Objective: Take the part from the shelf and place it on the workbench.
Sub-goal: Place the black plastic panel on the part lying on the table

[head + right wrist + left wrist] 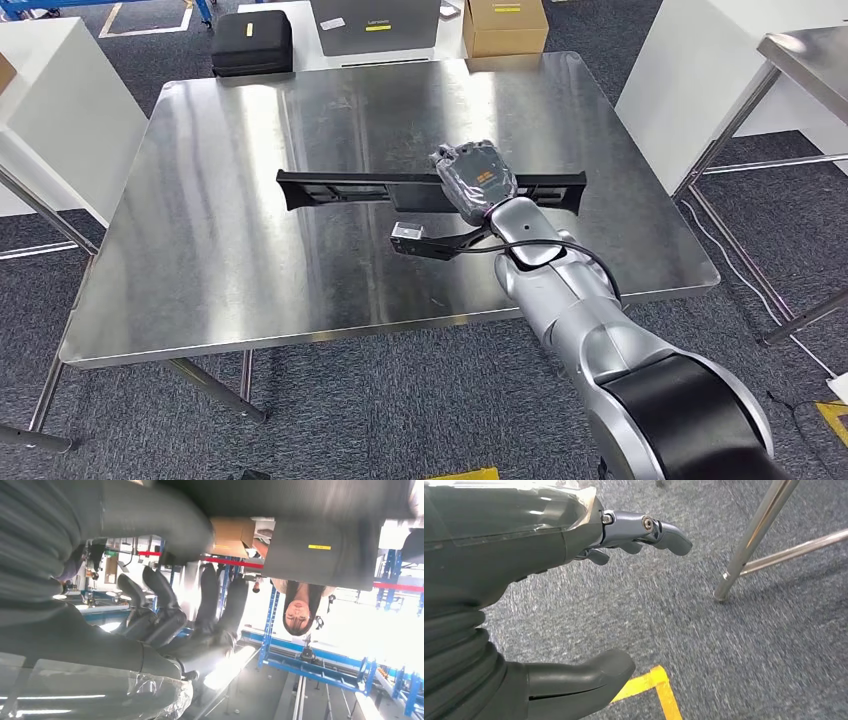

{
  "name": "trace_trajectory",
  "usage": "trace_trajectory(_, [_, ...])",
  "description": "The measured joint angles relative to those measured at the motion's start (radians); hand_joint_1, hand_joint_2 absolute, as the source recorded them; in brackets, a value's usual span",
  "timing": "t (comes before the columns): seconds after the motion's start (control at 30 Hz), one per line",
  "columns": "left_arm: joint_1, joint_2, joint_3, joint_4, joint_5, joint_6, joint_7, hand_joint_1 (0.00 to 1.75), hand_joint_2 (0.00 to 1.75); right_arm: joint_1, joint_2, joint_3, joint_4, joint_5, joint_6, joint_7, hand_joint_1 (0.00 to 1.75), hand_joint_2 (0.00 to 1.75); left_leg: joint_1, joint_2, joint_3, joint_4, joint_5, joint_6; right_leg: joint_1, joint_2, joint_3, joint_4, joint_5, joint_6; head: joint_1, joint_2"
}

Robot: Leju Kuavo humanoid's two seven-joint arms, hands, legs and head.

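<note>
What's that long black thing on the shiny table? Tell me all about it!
The part is a long, thin black bar, plastic by the look, with flared ends and a wider block in the middle. It lies across the steel workbench, near its centre. The right hand, wrapped in clear plastic, sits over its middle-right stretch. The fingers do not grip it.

Steel workbench [230, 270] bearing long black part [340, 187].
</note>
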Motion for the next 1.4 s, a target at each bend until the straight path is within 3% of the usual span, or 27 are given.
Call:
trace_trajectory(0.03, [0.000,0.000,0.001,0.000,0.000,-0.010,0.002,0.00,0.00,-0.001,-0.001,0.002,0.001,0.000,0.000,0.000,0.00,1.75,0.000,0.000,0.000,0.000,0.000,0.000,0.000,0.000,0.000,0.000,0.000,0.000,0.000,0.000])
trace_trajectory(0.47, [0.004,-0.001,0.009,0.000,-0.026,-0.003,0.067,0.00,0.00,-0.004,-0.013,0.005,0.003,0.000,0.006,0.010,0.00,1.75,0.000,0.000,0.000,0.000,0.000,0.000,0.000,0.000,0.000,0.000,0.000,0.000,0.000,0.000])
trace_trajectory(1.4, [0.019,-0.001,0.026,0.001,-0.017,-0.036,0.074,0.00,0.00,-0.018,-0.050,-0.034,0.006,-0.030,0.062,0.029,0.00,1.75,0.000,0.000,0.000,0.000,0.000,0.000,0.000,0.000,0.000,0.000,0.000,0.000,0.000,0.000])
